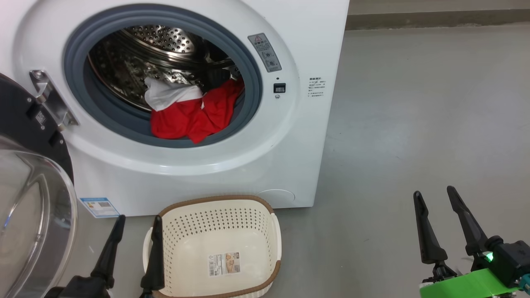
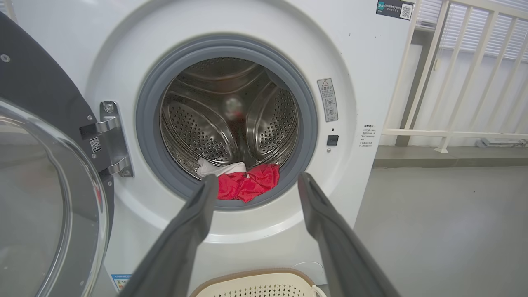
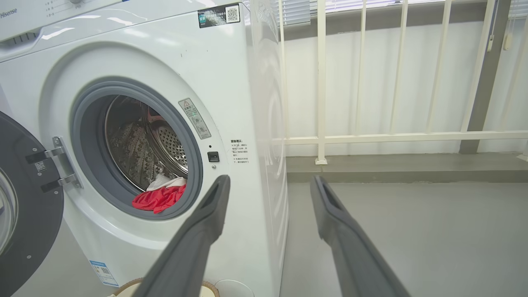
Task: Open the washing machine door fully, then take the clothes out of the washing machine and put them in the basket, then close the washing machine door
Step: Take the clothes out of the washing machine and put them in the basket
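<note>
Red-and-white fabric clothes [image 1: 192, 114] lie at the front edge of the steel drum [image 1: 165, 39] in the white washing machine [image 1: 306, 62], its black-rimmed glass door [image 1: 25, 215] open, left gripper [image 1: 139, 218] and right gripper [image 1: 433, 191] spread apart, empty.

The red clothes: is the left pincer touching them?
Apart. The head view shows the left pincer down by the basket, open and empty, while the clothes lie up inside the washing machine.
</note>
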